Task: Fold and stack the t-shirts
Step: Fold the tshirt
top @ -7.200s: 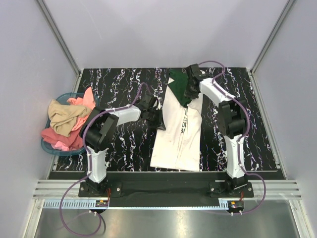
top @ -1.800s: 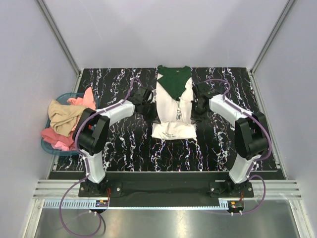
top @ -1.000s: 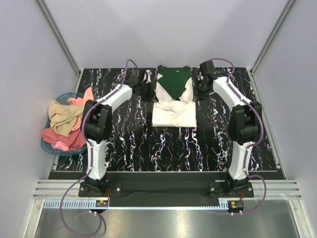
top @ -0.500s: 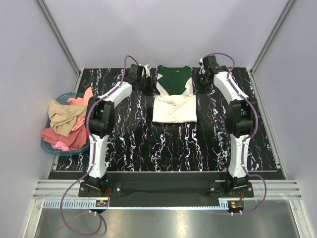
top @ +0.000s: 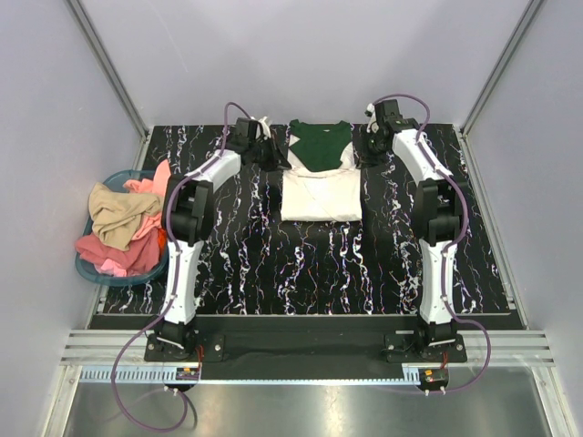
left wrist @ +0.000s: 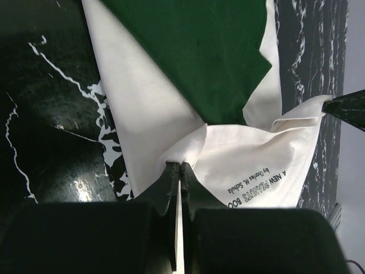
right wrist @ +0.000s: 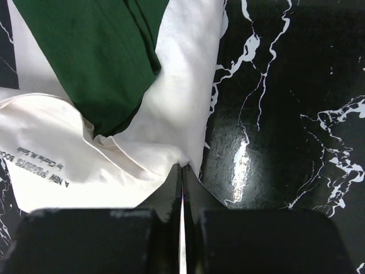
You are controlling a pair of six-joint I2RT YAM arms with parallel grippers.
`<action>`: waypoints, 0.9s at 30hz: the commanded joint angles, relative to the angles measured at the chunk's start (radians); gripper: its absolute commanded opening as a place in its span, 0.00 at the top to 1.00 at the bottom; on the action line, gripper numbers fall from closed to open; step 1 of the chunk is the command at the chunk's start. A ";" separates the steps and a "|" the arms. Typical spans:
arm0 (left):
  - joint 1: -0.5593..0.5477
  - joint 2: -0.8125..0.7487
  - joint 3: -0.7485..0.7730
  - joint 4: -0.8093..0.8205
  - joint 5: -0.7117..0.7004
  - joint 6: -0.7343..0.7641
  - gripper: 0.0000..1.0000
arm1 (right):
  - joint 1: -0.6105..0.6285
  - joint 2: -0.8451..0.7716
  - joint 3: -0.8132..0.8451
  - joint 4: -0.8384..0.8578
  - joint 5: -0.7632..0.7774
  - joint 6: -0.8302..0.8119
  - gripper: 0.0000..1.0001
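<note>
The cream-white t-shirt (top: 320,195) lies at the back middle of the table, its near part doubled over toward the back. Its upper part is dark green. My left gripper (top: 276,157) is shut on the white shirt's left edge (left wrist: 180,153). My right gripper (top: 361,155) is shut on its right edge (right wrist: 183,154). Both wrist views show the white cloth bunched at the fingertips, small dark lettering (left wrist: 259,181) on the folded layer, and the shirt's green upper part beyond it.
A blue basket (top: 87,264) with tan and pink clothes stands off the table's left edge. The black marbled table (top: 301,269) lies between the shirt and the arm bases. Grey walls close in the back and sides.
Both grippers have carried the white shirt's near edge up and toward the back, folding it over itself. The white shirt went from long to a short rectangle, and its green upper part now lies flat.
</note>
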 commanded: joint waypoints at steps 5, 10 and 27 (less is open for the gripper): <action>0.018 -0.075 -0.071 0.217 0.020 -0.033 1.00 | -0.022 -0.032 0.014 0.086 -0.041 -0.009 1.00; 0.018 -0.097 -0.094 0.243 0.026 -0.030 1.00 | -0.022 -0.116 -0.072 0.164 -0.063 0.020 1.00; 0.030 0.066 0.050 0.220 0.035 -0.050 0.98 | -0.062 0.009 -0.106 0.373 -0.101 0.039 0.95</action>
